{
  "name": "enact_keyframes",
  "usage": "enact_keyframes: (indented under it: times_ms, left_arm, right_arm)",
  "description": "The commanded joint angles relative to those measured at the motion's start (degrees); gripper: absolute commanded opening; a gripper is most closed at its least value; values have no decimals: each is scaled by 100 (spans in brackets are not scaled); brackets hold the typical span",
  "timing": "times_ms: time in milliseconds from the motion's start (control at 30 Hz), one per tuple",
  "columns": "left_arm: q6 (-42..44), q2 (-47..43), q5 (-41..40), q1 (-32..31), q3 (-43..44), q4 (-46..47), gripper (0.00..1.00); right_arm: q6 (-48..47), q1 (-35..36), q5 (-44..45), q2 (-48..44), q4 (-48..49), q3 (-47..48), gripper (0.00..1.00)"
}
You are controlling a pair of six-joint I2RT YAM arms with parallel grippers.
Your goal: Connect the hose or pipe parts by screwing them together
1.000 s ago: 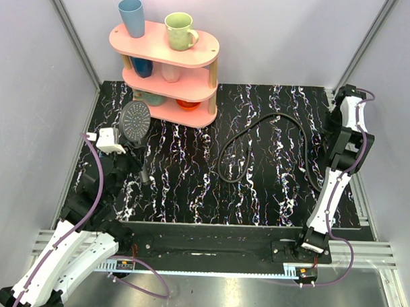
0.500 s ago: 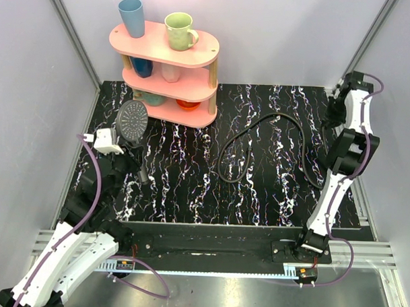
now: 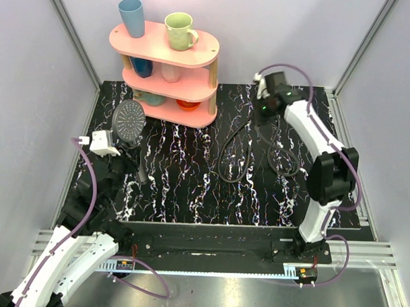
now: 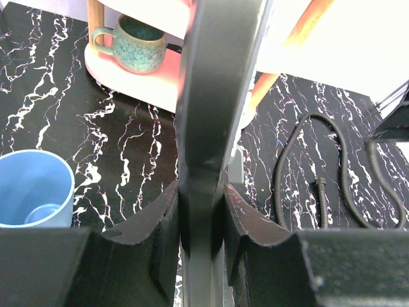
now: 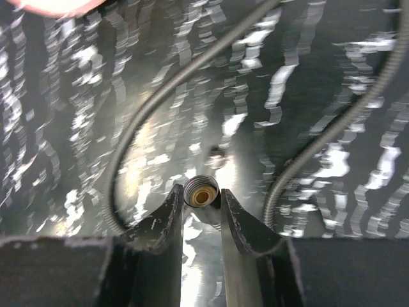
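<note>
The shower head [image 3: 127, 118] has a round grey perforated face, held up at the left by its dark handle [image 4: 204, 128]. My left gripper [image 3: 122, 146] is shut on that handle, its fingers [image 4: 163, 217] pressing both sides. The black hose [image 3: 224, 157] lies in loops mid-table, and its free end nut [image 4: 321, 187] rests on the table. Over the back centre, my right gripper [image 3: 263, 112] is shut on the other hose end [image 5: 201, 190], a threaded metal nut whose open mouth faces the wrist camera between the fingers [image 5: 167, 214].
A pink three-tier shelf [image 3: 161, 47] with cups and mugs stands at the back left, close behind the shower head. A green mug [image 4: 131, 45] sits on its lowest tier. A light blue cup [image 4: 32, 188] stands near my left gripper. Walls enclose the table.
My right arm has swung from the far right edge to the back centre, carrying its hose end and dragging the hose loops. The shower head has shifted slightly left.
</note>
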Motion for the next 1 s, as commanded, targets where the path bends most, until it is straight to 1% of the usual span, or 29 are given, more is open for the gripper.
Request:
enact_keyframes:
  times_ms: [0,33,100,167,200,233,267,300,367,433,467,500,600,633,733,833,933,967]
  left_arm:
    - [-57,73,-8,21,172,442,0]
    - [-57,100,1,21,224,398,0]
    - [-74,118,-78,21,269,328,0]
    - [-48,100,-183,21,330,275,0]
    - [-39,74,-219,21,339,266,0]
    - [-31,65,-254,21,339,240,0]
    - [-13,74,-324,21,339,239,0]
    - [-13,65,-351,21,331,231,0]
    - [-13,56,-395,21,330,222,0]
    - [-22,39,-403,21,313,222,0]
    - [-39,21,-412,21,304,222,0]
    - [-39,12,-421,21,295,222,0]
    - [-30,30,-439,21,278,222,0]
    - [-13,39,-456,21,286,204,0]
    - [14,47,-491,21,295,204,0]
    - [22,30,-500,21,287,204,0]
    - [14,30,-491,21,287,213,0]
    - [5,21,-465,21,278,204,0]
  right_arm:
    - [578,775,-427,-964,1462,-1432,9]
    - [762,1160,-463,-1061,1699,-1699,10]
    - [939,1496,-420,-1193,2252,-2366,10]
    - [1194,2031,-367,-1176,2527,-2720,11]
    - [1290,2225,-175,-1159,2798,-3017,11]
    - [1422,2384,-86,-1115,2922,-3159,12]
    - [1475,2699,63,-993,3010,-3248,13]
    - [1502,2841,412,-922,3098,-3353,14]
    - [1572,3061,782,-712,3187,-3398,15]
    - [1625,3299,855,-605,3353,-3468,20]
    - [1599,3395,838,-518,3450,-3460,24]
    - [1555,3596,916,-482,3486,-3433,32]
    - [1353,3774,812,-438,3495,-3310,46]
    - [1327,3783,750,-507,3495,-3301,59]
    - [1204,3783,776,-788,3486,-3354,73]
    - [889,3783,794,-1043,3495,-3564,75]
    - [545,3766,592,-1132,3635,-3924,71]
    - [483,3774,600,-1132,3635,-4038,67]
